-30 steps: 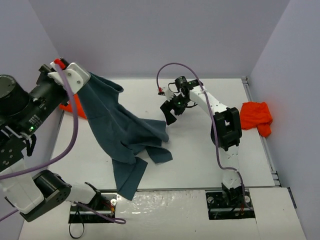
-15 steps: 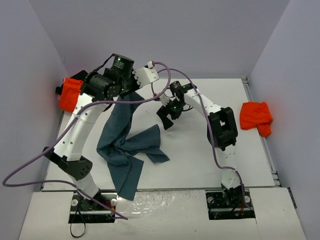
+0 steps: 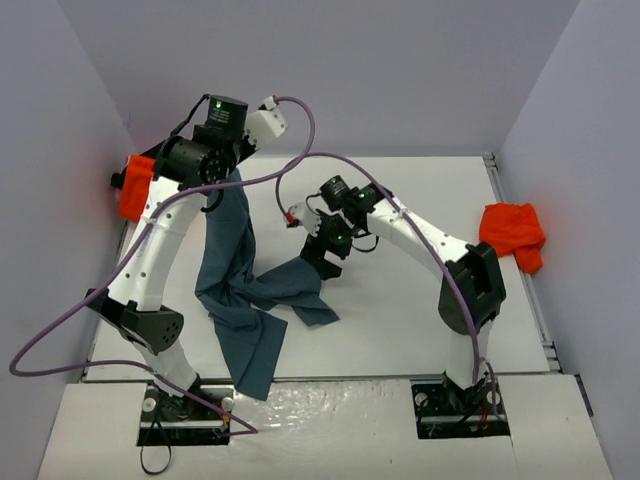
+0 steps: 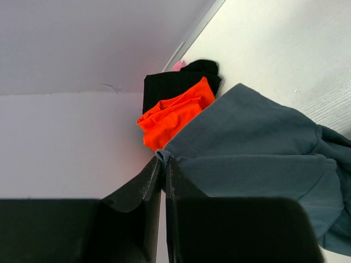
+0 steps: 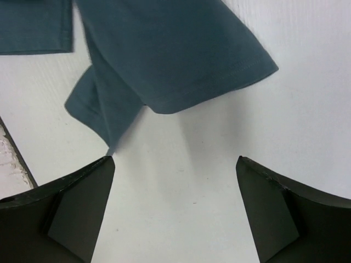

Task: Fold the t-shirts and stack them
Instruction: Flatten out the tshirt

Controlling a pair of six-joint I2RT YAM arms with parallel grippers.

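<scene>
**Pin the loose hem before you spread**

Your left gripper (image 4: 163,164) is clamped on the blue shirt (image 3: 235,270), which hangs from it and trails onto the white table (image 3: 400,330). Your right gripper (image 5: 174,160) hovers wide apart just above the cloth's edge; come down squarely there. Pale walls box the table in, and an orange shirt (image 3: 512,235) lies far right.

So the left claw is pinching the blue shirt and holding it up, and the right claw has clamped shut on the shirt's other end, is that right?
Not quite. The left gripper does pinch the blue shirt and hold it up, but the right gripper is open and grips nothing. The right wrist view shows its jaws wide apart, with the shirt lying just beyond them.
</scene>
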